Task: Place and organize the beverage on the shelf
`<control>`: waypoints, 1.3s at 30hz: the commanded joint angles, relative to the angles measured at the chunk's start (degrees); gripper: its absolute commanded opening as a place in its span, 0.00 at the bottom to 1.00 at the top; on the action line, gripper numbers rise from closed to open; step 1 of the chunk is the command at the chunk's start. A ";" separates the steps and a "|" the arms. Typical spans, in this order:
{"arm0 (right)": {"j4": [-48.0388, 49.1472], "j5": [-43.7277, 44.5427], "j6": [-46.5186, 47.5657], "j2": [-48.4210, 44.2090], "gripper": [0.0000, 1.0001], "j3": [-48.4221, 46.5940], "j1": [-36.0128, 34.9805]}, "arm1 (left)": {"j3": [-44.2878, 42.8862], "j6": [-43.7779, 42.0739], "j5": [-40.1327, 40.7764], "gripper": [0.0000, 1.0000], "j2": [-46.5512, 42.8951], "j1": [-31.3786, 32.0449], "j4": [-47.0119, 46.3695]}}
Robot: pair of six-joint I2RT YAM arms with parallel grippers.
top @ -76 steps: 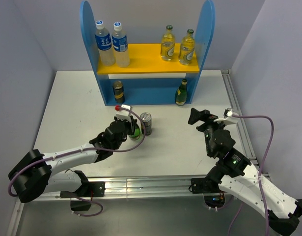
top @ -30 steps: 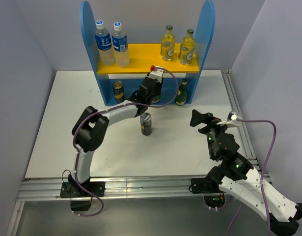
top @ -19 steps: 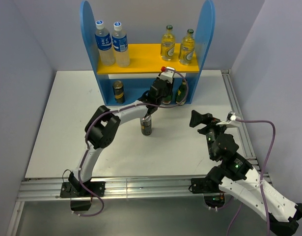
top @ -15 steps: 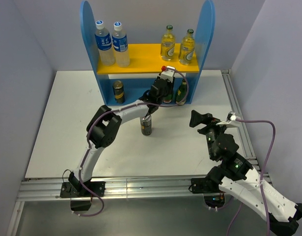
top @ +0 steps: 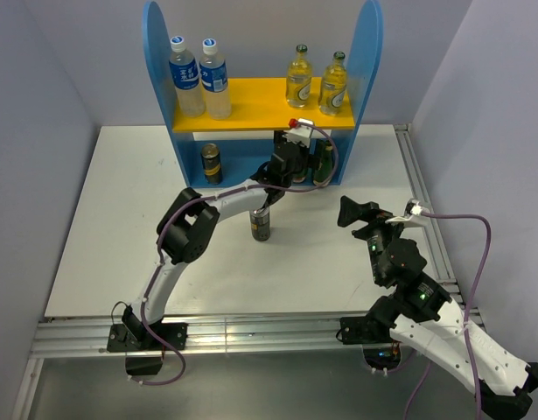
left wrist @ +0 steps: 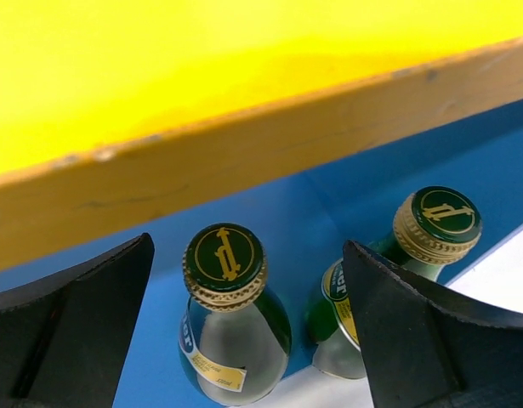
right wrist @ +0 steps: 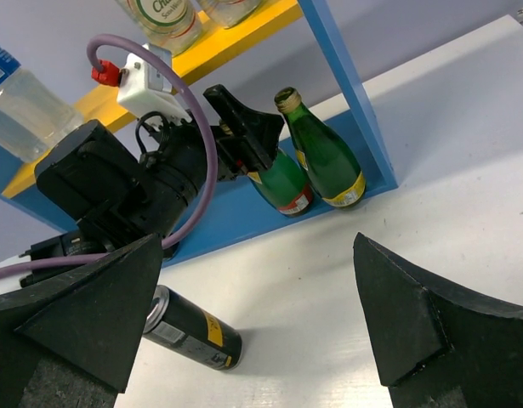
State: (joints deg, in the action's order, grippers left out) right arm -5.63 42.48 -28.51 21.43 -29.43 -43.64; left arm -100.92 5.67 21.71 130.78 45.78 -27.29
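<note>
The blue shelf [top: 366, 52] holds two pale-yellow bottles [top: 298, 77] on its yellow board [left wrist: 244, 68]. In the lower compartment stand a dark can [top: 211, 163] at the left and two green bottles at the right. My left gripper [top: 301, 163] is open inside that compartment. Its jaws stand wide on either side of the left green bottle [left wrist: 231, 327] without touching it. The other green bottle [left wrist: 384, 272] is just to its right. A second dark can [top: 261, 220] stands on the table before the shelf. My right gripper [top: 360, 213] hangs open and holds nothing, to the right of that can [right wrist: 191, 327].
Two taller blue-labelled plastic bottles [top: 199, 79] occupy the left of the yellow board. The shelf's right side panel [right wrist: 346, 85] stands just beyond the green bottles [right wrist: 325, 157]. The left arm stretches over the table can. A metal rail [top: 417, 188] runs along the table's right edge.
The left gripper carried a green bottle to the right in the lower compartment, set it beside the other green bottle, and opened. The right arm stayed still.
</note>
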 commanded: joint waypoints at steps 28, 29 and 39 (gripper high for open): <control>1.94 -1.26 -0.49 0.54 1.00 1.04 -0.48 | 42.98 1.70 6.67 0.99 -49.88 6.50 7.33; 1.85 -1.26 -0.40 0.45 1.00 0.95 -0.40 | 45.18 2.67 6.93 0.99 -52.01 7.12 9.16; 2.29 -1.35 -0.40 1.60 1.00 0.87 -0.48 | 64.88 12.78 4.30 0.99 -66.09 11.79 11.47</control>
State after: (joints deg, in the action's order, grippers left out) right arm -5.13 40.99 -28.71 21.98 -28.49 -43.64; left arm -38.35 14.41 27.18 65.63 56.97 -15.44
